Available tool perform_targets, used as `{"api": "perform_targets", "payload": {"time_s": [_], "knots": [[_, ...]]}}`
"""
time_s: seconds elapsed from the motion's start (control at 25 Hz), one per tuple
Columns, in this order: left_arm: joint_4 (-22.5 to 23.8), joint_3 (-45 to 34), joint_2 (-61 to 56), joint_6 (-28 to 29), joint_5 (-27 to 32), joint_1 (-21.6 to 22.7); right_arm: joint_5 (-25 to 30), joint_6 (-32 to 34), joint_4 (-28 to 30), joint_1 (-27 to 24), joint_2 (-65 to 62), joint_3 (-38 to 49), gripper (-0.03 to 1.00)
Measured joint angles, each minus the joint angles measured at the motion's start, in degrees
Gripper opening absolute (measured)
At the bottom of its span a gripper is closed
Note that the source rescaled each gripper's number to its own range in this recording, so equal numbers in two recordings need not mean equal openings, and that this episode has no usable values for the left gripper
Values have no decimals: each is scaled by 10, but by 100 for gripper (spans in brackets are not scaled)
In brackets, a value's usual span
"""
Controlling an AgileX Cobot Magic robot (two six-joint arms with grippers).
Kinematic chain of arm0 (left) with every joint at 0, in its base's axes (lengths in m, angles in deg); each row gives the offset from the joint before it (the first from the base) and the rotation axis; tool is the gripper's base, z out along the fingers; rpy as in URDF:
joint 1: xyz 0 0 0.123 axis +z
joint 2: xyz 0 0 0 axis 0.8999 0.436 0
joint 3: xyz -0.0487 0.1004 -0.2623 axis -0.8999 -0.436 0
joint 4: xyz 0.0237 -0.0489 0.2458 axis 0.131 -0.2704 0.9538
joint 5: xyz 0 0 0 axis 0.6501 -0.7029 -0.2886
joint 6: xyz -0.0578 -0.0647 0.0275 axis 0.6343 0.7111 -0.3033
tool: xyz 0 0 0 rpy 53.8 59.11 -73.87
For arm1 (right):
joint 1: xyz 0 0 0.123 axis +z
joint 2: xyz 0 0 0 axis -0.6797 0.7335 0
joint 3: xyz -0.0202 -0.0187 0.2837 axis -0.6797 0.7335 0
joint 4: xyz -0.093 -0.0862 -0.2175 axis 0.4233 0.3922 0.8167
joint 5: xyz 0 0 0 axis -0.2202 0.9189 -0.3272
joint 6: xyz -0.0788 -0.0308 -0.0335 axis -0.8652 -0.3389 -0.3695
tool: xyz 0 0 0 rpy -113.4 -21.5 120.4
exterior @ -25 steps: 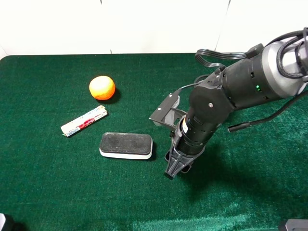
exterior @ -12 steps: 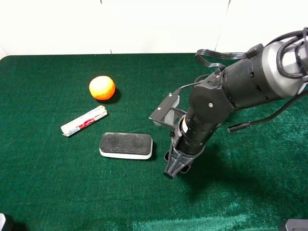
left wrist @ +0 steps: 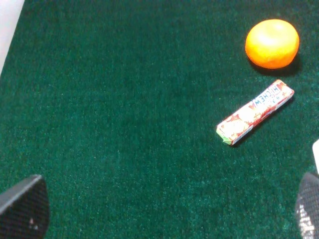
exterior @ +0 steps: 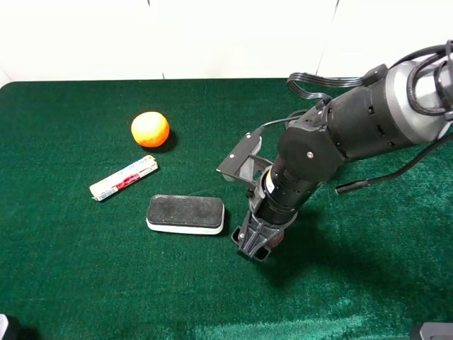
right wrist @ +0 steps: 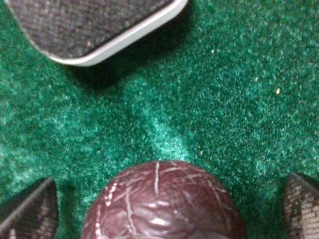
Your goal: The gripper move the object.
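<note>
The dark maroon ball [right wrist: 164, 204] with faint carved lines lies on the green felt, seen close up in the right wrist view. My right gripper [right wrist: 165, 211] is open, with one mesh-textured fingertip [right wrist: 27, 211] on each side of the ball and a gap to each. In the exterior view the right gripper [exterior: 253, 243] points down at the felt just right of the black pad, and it hides the ball. My left gripper [left wrist: 164, 209] is open and empty above bare felt.
A black pad with a white rim [exterior: 185, 214] lies just left of the right gripper and also shows in the right wrist view [right wrist: 94, 27]. An orange ball [exterior: 150, 129] and a candy stick [exterior: 124, 178] lie further left. Green felt covers the table [exterior: 85, 283].
My right gripper has shifted slightly to the left, toward the black pad, and its wrist has turned a little. Nothing else has moved.
</note>
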Motion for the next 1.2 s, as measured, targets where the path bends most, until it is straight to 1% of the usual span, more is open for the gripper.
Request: {"api": "perform_targets", "payload": {"time_s": [0.08, 0.32, 0.56, 0.68, 0.8, 1.12, 1.2], "knots": [[0, 0, 0, 0, 0, 0, 0, 4, 3, 0, -8, 0, 99], [0, 0, 0, 0, 0, 0, 6, 63, 21, 0, -66, 1, 100], [0, 0, 0, 0, 0, 0, 35, 104, 66, 0, -156, 1, 100], [0, 0, 0, 0, 0, 0, 67, 131, 96, 0, -212, 1, 100], [0, 0, 0, 0, 0, 0, 116, 155, 120, 0, -279, 1, 100], [0, 0, 0, 0, 0, 0, 241, 175, 142, 0, -463, 3, 100], [0, 0, 0, 0, 0, 0, 263, 184, 148, 0, -515, 15, 100]]}}
